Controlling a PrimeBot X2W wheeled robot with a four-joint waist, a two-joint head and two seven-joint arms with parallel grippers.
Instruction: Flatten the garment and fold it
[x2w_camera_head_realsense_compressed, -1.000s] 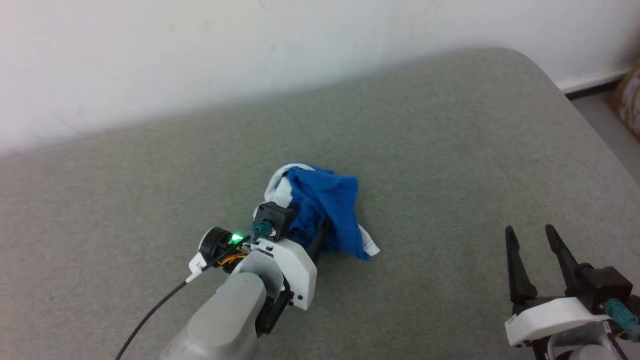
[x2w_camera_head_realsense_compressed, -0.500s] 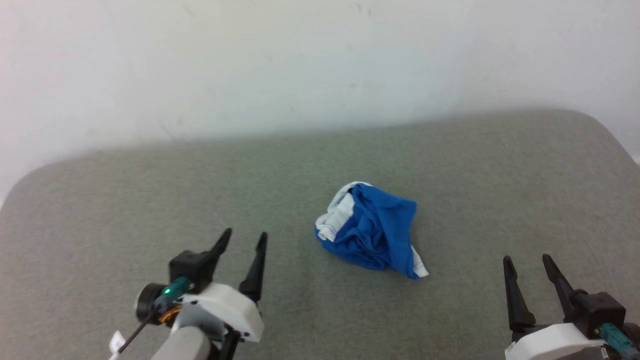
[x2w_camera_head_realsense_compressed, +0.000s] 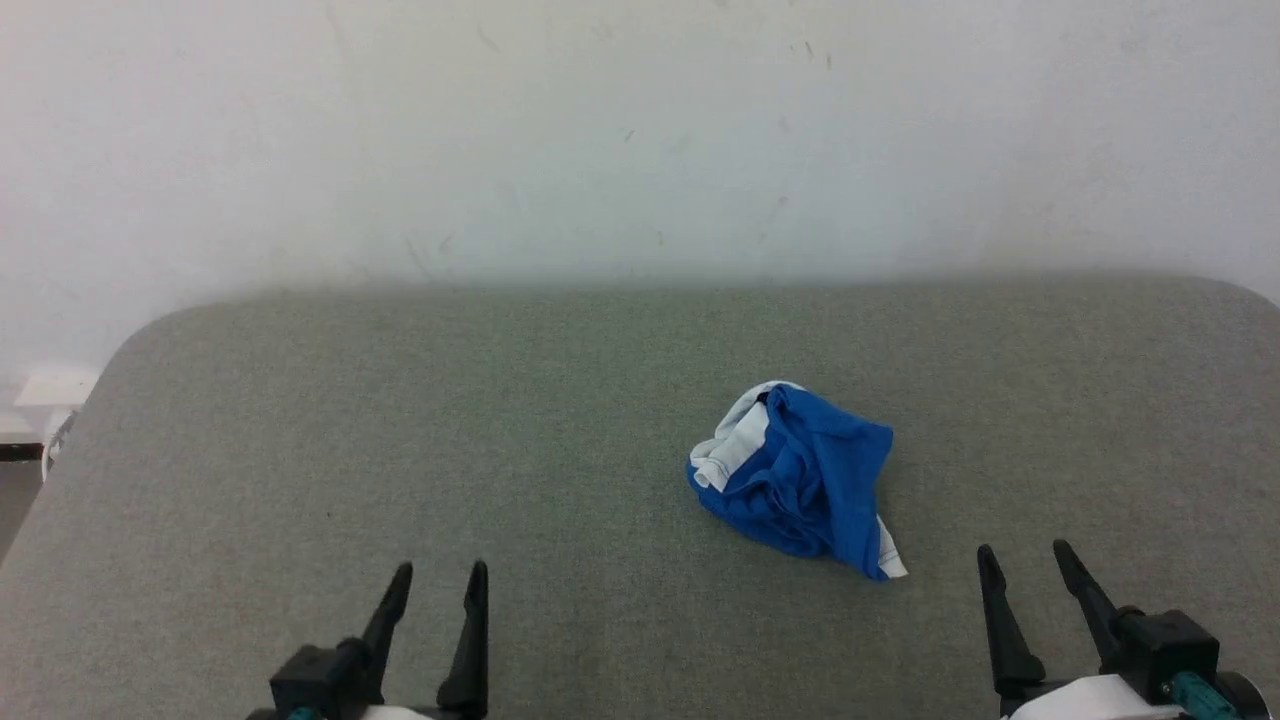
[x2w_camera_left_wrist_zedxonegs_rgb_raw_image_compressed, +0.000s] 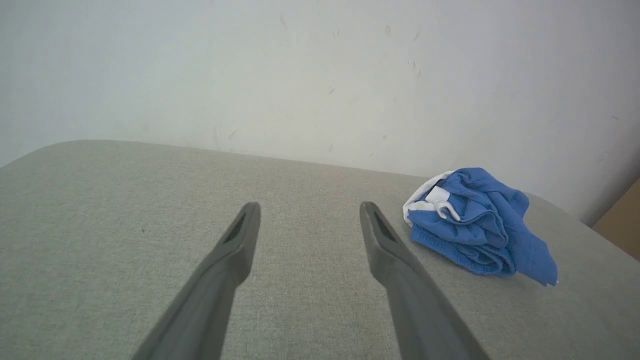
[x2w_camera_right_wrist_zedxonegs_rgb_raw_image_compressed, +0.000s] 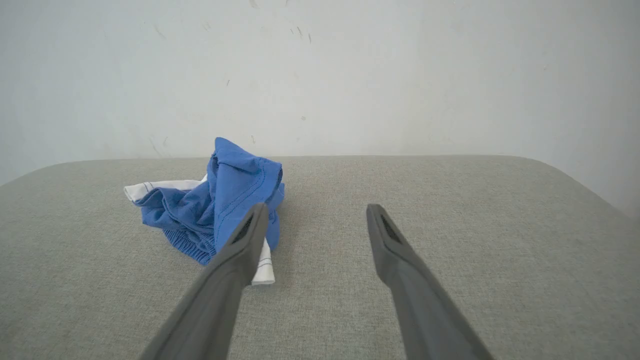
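Note:
The garment (x2w_camera_head_realsense_compressed: 800, 478) is a crumpled heap of bright blue cloth with white edges, lying right of centre on the grey padded table (x2w_camera_head_realsense_compressed: 400, 420). It also lies at the right in the left wrist view (x2w_camera_left_wrist_zedxonegs_rgb_raw_image_compressed: 475, 225) and at the left in the right wrist view (x2w_camera_right_wrist_zedxonegs_rgb_raw_image_compressed: 220, 205). My left gripper (x2w_camera_head_realsense_compressed: 440, 582) stands open at the lower left, well apart from the heap, with nothing between its fingers (x2w_camera_left_wrist_zedxonegs_rgb_raw_image_compressed: 235, 245). Open and empty too, my right gripper (x2w_camera_head_realsense_compressed: 1025, 560) sits at the lower right, a short way to the right of the heap.
A white wall (x2w_camera_head_realsense_compressed: 640, 130) rises directly behind the table's far edge. The table's rounded far-left corner (x2w_camera_head_realsense_compressed: 150, 330) and a strip of floor (x2w_camera_head_realsense_compressed: 15, 480) lie at the left. A brown cardboard surface (x2w_camera_left_wrist_zedxonegs_rgb_raw_image_compressed: 622, 220) stands past the table's right end.
My left gripper has drawn back from the garment to the lower left. The camera has shifted, so the heap now sits further right.

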